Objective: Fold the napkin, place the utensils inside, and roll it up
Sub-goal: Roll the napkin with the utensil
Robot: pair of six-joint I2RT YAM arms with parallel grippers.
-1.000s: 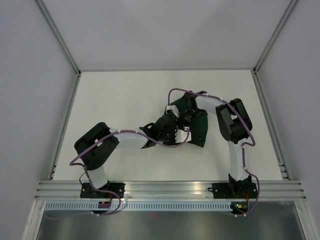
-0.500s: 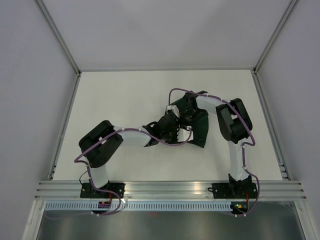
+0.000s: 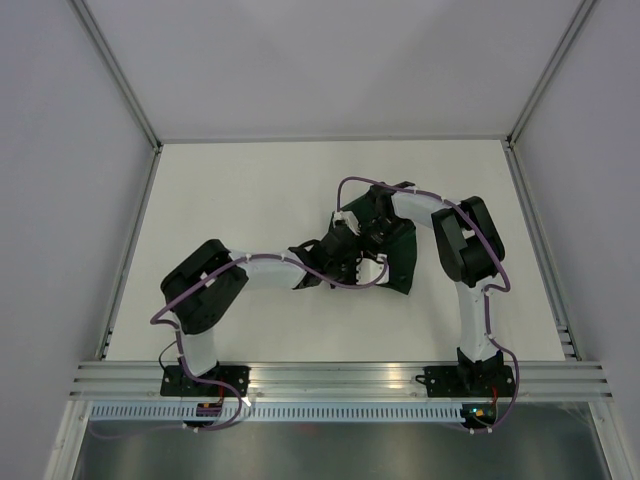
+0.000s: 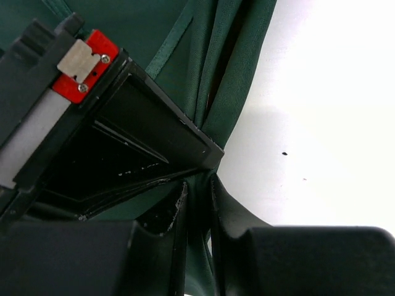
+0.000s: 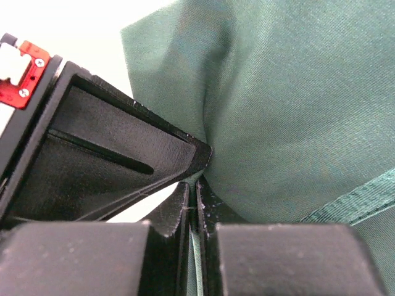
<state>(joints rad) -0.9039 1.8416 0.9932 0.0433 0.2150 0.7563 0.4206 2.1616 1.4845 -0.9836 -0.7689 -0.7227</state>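
Green napkin (image 5: 296,92) pinched by left claw (image 4: 197,185), right claw (image 5: 194,185).

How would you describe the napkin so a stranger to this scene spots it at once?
On the white table, look right of centre, where the left arm and right arm meet. The napkin lies bunched there: the only dark green cloth among black and white parts.
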